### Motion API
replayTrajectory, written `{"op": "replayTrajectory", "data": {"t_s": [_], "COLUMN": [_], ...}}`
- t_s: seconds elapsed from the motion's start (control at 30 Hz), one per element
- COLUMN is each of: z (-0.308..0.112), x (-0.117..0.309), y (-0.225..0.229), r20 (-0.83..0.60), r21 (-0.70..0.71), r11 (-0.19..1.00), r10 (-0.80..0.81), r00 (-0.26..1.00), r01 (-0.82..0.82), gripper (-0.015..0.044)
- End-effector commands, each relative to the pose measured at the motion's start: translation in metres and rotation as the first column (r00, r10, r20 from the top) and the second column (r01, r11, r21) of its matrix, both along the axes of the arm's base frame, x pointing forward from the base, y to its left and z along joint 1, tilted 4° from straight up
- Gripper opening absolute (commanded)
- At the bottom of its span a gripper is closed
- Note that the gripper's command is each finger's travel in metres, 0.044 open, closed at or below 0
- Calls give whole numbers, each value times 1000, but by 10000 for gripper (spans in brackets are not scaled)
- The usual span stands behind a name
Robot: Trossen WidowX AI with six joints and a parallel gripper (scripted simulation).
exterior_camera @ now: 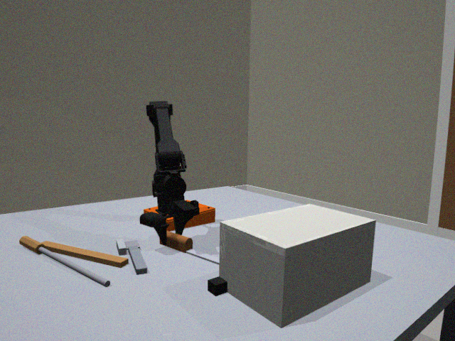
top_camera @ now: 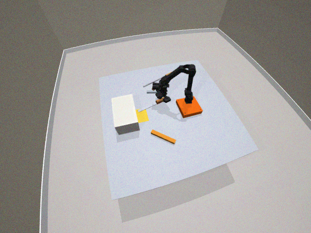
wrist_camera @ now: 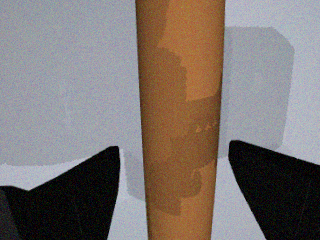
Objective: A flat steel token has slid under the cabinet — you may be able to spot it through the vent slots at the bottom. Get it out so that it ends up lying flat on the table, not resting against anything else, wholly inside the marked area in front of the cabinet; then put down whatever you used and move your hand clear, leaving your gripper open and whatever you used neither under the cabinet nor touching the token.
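My gripper (top_camera: 163,97) (exterior_camera: 170,238) (wrist_camera: 175,152) is open around the brown handle (top_camera: 159,101) (exterior_camera: 180,241) (wrist_camera: 180,65) of a thin-rod tool. The wrist view shows a gap between the handle and each finger. The tool's thin rod (top_camera: 148,107) (exterior_camera: 202,258) points toward the white-topped cabinet (top_camera: 124,110) (exterior_camera: 297,225). Its far end lies over the yellow marked area (top_camera: 143,117) at the cabinet's front, where a small pale piece shows. I cannot tell whether that piece is the tool's tip or the token. The vent slots and the space under the cabinet are hidden.
An orange bar (top_camera: 163,136) lies on the near side in the top view. A grey rod (top_camera: 151,83) (exterior_camera: 73,266) with a wooden handle, a wooden stick (exterior_camera: 88,254) and a grey flat piece (exterior_camera: 136,259) lie on the other side. A black cube (exterior_camera: 217,285) stands by the cabinet.
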State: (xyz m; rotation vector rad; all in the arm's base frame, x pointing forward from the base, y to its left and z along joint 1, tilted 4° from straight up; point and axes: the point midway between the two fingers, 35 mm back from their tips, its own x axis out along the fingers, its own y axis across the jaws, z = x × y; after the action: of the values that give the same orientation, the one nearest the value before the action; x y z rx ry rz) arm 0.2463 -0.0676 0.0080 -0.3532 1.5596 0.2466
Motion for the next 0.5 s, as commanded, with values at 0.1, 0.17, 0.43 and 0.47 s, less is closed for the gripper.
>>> {"op": "replayTrajectory", "data": {"t_s": [0.1, 0.17, 0.43, 0.47], "z": [-1, -1, -2, -2], "x": [0, -1, 0, 0], "y": [0, 0, -2, -2], "r20": [-1, -1, 7, 7], "r21": [-4, -4, -2, -2], "r11": [1000, 1000, 1000, 1000], "r10": [1, 0, -4, -4], "r00": [1000, 1000, 1000, 1000], "r01": [-1, 0, 4, 4], "gripper": [270, 270, 244, 217]}}
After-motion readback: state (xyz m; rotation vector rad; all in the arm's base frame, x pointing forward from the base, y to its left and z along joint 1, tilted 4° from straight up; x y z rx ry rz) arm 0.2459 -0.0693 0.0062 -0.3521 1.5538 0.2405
